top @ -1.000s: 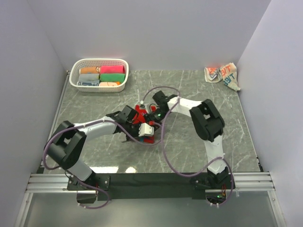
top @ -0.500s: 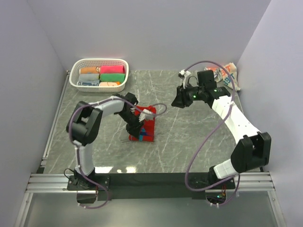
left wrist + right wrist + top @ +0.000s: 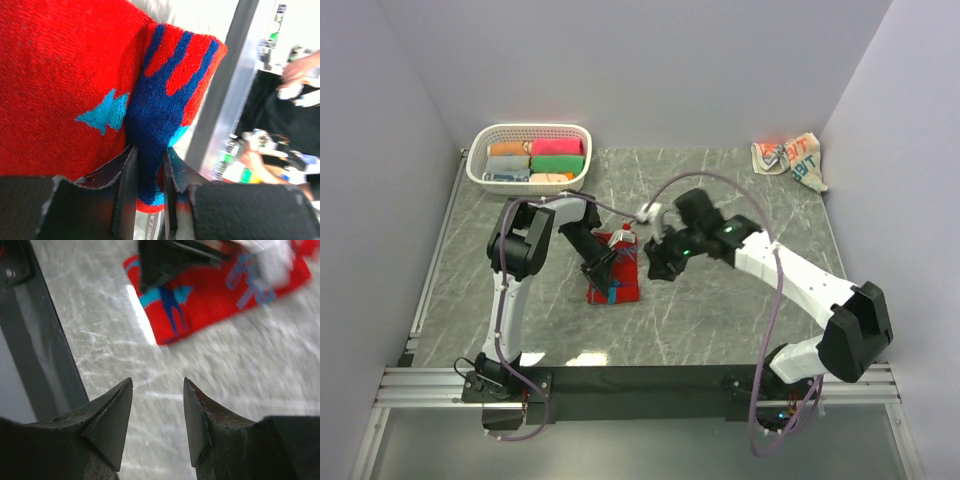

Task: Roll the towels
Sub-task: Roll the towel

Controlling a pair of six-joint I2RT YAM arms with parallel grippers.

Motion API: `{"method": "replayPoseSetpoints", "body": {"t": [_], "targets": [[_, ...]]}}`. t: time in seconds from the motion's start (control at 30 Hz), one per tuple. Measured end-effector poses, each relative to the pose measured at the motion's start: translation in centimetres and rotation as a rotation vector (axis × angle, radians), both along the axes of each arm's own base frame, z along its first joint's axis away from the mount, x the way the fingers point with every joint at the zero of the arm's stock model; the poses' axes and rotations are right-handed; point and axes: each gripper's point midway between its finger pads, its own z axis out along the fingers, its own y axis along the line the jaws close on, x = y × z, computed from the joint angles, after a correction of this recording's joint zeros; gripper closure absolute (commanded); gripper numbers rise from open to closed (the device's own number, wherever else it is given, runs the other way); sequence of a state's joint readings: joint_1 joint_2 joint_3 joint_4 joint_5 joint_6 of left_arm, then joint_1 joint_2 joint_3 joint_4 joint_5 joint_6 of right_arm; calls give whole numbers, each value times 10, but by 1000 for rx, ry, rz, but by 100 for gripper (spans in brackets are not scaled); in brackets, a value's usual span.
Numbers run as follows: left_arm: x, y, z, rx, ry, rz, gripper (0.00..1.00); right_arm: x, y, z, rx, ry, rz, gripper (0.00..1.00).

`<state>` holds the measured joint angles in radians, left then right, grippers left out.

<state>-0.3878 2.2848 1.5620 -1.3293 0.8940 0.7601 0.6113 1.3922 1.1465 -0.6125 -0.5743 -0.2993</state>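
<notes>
Swinging back from the right, the right fingers (image 3: 107,415) now hang apart and empty beside the red towel (image 3: 618,285), lying mid-way across the surface (image 3: 720,325), soft, light and floppy, best held where the left fingers (image 3: 125,185) pinch its blue end.

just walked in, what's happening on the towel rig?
The left gripper is shut on the blue end of the red towel, which lies mid-table and looks mostly flat, not yet rolled up. The right gripper hangs open and empty just to the right of it. The cream towel sits crumpled in the far right corner, untouched. The basket at far left holds several rolled towels.
</notes>
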Motion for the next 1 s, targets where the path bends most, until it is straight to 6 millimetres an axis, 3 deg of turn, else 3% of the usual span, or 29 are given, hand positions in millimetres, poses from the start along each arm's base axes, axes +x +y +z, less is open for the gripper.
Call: {"method": "replayPoseSetpoints", "body": {"t": [0.13,0.27,0.43,0.53,0.63,0.67,0.7,0.8,1.0], "targets": [[-6,3,-1,40,82,15,83,-15,39,-18,-67,-104,106,46],[-8,5,-1,54,128,27,80,-17,70,-61,-164,-161,174,45],[-8,7,-1,59,148,37,75,-23,84,-113,-270,-160,230,44],[-8,8,-1,63,155,39,73,-24,90,-123,-286,-183,256,46],[-7,9,-1,68,164,42,72,-21,94,-122,-276,-209,265,57],[-7,9,-1,69,165,44,71,-19,96,-123,-276,-218,266,63],[-7,10,-1,71,166,45,71,-18,96,-125,-279,-225,269,76],[-4,12,-1,73,164,51,68,-15,98,-134,-287,-234,281,97],[9,21,0,49,146,105,52,-12,100,-133,-242,-209,301,100]]}}
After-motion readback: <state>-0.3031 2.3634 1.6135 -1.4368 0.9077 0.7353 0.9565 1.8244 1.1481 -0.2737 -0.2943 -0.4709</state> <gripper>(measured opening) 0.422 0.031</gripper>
